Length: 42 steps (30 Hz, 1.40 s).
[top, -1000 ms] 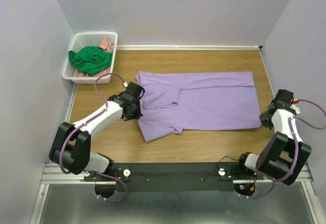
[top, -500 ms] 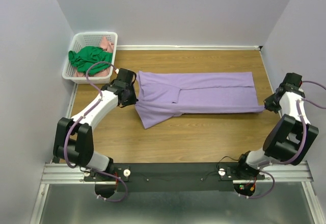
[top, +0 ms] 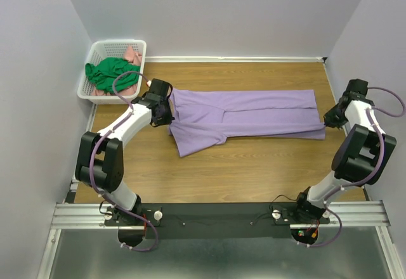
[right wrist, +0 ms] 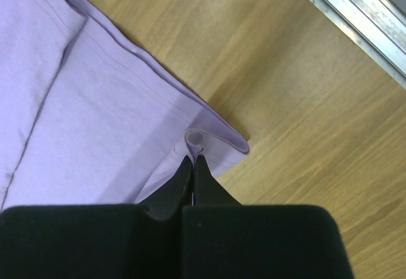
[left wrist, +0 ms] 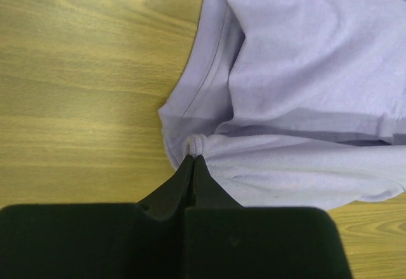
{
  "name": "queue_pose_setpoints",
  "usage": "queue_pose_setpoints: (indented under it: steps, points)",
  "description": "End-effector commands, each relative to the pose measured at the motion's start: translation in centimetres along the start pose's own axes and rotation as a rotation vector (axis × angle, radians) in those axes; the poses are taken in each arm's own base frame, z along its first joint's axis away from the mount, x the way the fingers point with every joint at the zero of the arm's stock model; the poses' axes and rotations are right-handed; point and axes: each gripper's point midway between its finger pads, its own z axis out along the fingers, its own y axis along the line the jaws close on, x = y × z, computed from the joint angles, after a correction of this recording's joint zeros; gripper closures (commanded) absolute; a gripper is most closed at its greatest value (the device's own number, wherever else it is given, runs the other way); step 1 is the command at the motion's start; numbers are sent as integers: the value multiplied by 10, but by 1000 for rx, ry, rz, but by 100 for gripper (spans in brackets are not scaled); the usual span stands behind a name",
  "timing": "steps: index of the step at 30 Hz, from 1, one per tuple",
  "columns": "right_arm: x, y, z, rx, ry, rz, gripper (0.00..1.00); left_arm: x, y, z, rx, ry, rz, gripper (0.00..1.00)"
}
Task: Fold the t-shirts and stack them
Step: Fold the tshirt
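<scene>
The lavender t-shirt (top: pixel 247 117) lies lengthwise across the wooden table, doubled into a long strip. My left gripper (top: pixel 169 118) is shut on a pinch of its cloth at the left end; the wrist view shows the fabric bunched at the left gripper (left wrist: pixel 194 157). My right gripper (top: pixel 327 124) is shut on the hem corner at the right end, a small fold of purple t-shirt (right wrist: pixel 95 101) pinched at the right gripper (right wrist: pixel 193 157). A green t-shirt (top: pixel 112 73) and a salmon-pink t-shirt (top: pixel 132 55) sit crumpled in the basket.
The white lattice basket (top: pixel 95 93) stands at the back left corner by the left wall. Grey walls close in on the left, back and right. A metal rail (right wrist: pixel 355 19) runs along the table's right edge near my right gripper.
Both grippers have carried the near edge of the lavender t-shirt away from me and towards its middle, narrowing it to a strip. Both arms are now stretched far out.
</scene>
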Motion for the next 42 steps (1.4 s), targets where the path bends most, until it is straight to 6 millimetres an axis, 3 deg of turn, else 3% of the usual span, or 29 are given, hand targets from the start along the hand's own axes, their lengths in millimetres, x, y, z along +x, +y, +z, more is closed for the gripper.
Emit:
queue_pose_setpoints:
  steps: [1, 15, 26, 42]
  points:
    - [-11, 7, 8, 15, -20, -43, 99, -13, 3, 8, -26, -26, 10, 100]
    - [-11, 10, 43, 60, 3, -62, 99, -26, 4, 31, -60, -30, 5, 100]
    - [-16, 20, 45, 29, -7, -63, 99, -19, 7, 39, -62, -21, -10, 100]
    - [-15, 37, 55, -9, -6, -96, 98, -26, 10, 50, -84, -49, -36, 100]
